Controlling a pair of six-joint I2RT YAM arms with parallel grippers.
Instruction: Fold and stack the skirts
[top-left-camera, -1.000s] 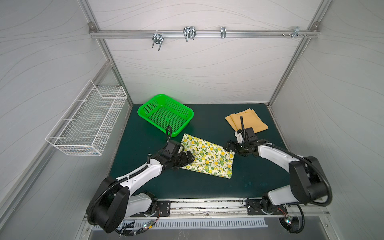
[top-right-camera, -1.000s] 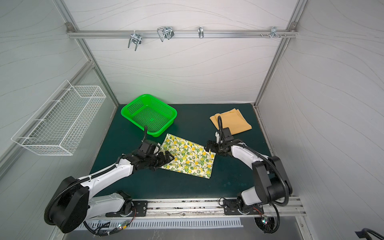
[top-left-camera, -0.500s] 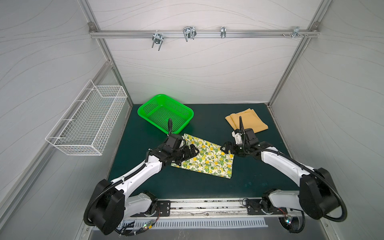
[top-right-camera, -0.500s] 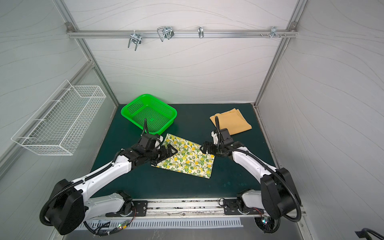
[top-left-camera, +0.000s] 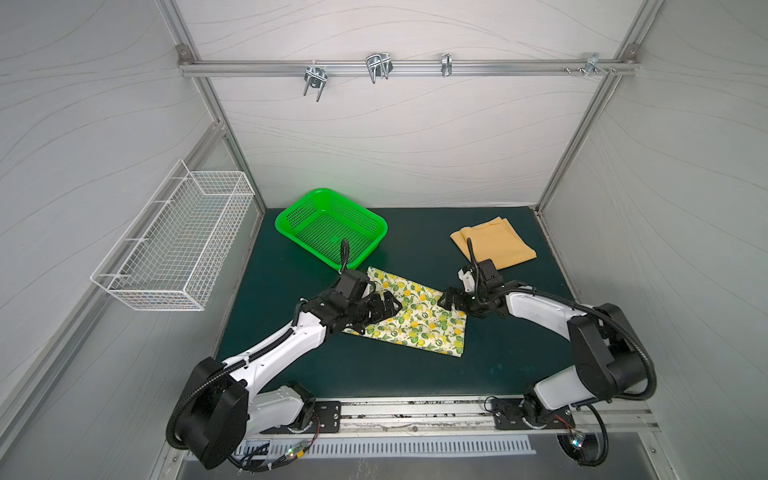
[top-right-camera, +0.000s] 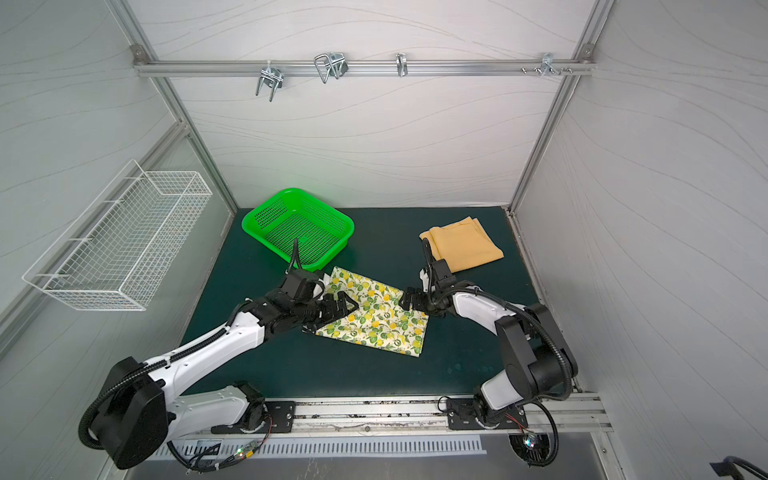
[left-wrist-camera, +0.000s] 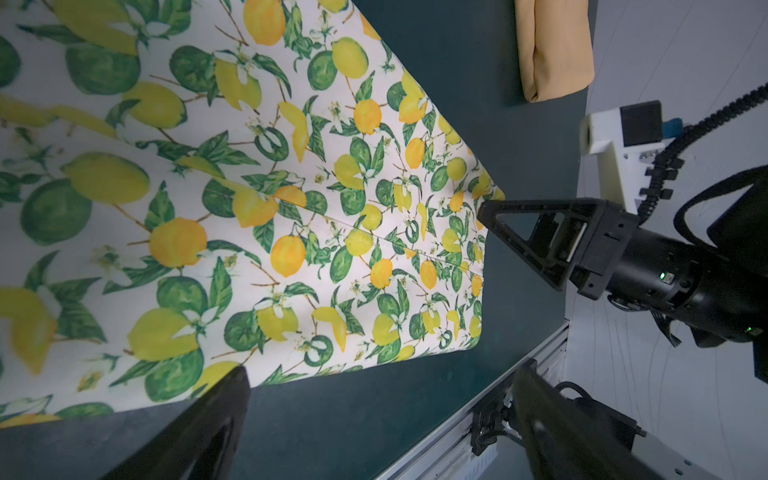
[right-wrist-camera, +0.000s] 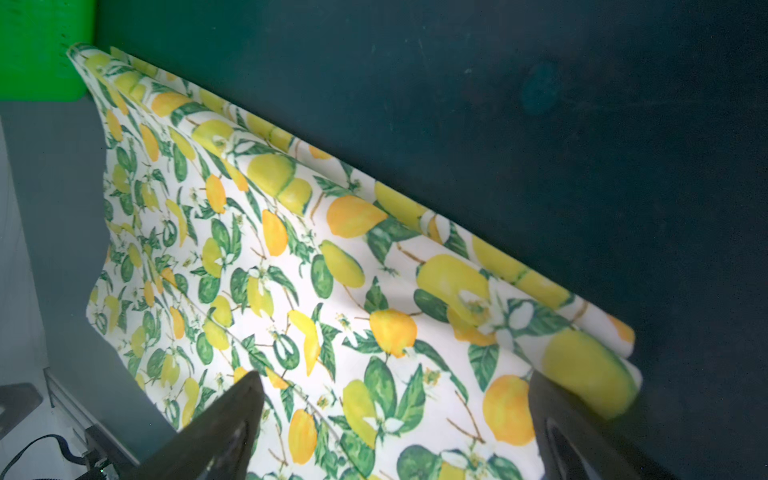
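Lemon-print skirt (top-left-camera: 419, 322) lies flat mid-way across the surface (top-left-camera: 374, 374). The left gripper (top-left-camera: 388, 306) hovers wide open and empty over its left edge, the right gripper (top-left-camera: 448, 298) likewise at its right edge. The mustard skirt (top-left-camera: 494, 247) sits folded near the far-right corner. Pinching only one layer could undo the fold.

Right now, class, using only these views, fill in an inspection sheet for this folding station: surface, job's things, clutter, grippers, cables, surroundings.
Surface: dark green mat, flat.
Job's things: lemon-print skirt flat mid-mat; mustard skirt folded, far right; not stacked.
Clutter: green basket, empty, far left.
Grippers: left gripper open over lemon-print skirt's left edge; right gripper open at its right corner.
Cables: wrist cables loop up, clear of cloth.
Surroundings: wire basket on left wall; hook rail on back wall.
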